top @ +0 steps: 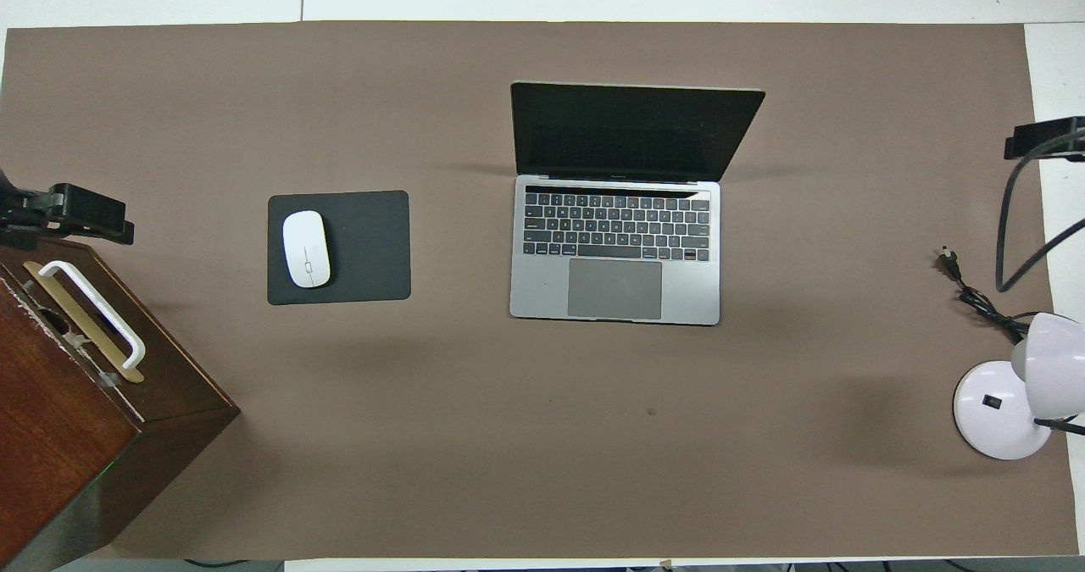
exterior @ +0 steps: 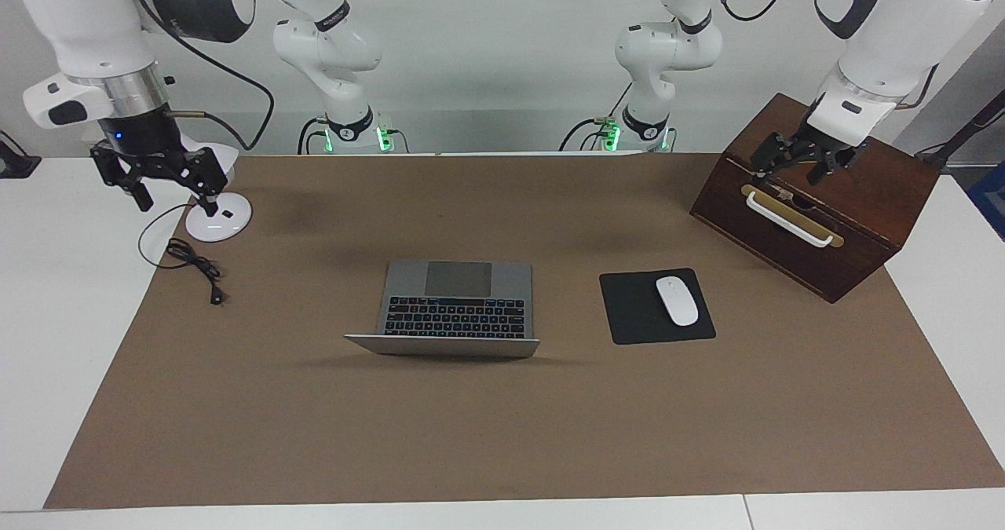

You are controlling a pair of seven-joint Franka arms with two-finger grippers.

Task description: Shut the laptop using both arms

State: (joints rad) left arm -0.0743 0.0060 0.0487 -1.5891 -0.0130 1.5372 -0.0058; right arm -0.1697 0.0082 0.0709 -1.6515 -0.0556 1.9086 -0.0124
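The silver-grey laptop [exterior: 459, 298] stands open in the middle of the brown mat, its keyboard and trackpad toward the robots. Its lid [top: 631, 131] is up with the dark screen facing them. It also shows in the overhead view [top: 614, 250]. My left gripper [exterior: 793, 165] is open and empty, up over the wooden box at the left arm's end, well away from the laptop; it shows in the overhead view too [top: 68, 212]. My right gripper [exterior: 174, 192] is open and empty, up over the white lamp base at the right arm's end, and shows in the overhead view [top: 1043, 140].
A black mouse pad [exterior: 628, 310] with a white mouse [exterior: 677, 301] lies beside the laptop toward the left arm's end. A dark wooden box [exterior: 816, 224] with a white handle stands nearer to the robots there. A white lamp base [exterior: 220, 217] and a black cable [exterior: 192, 259] lie at the right arm's end.
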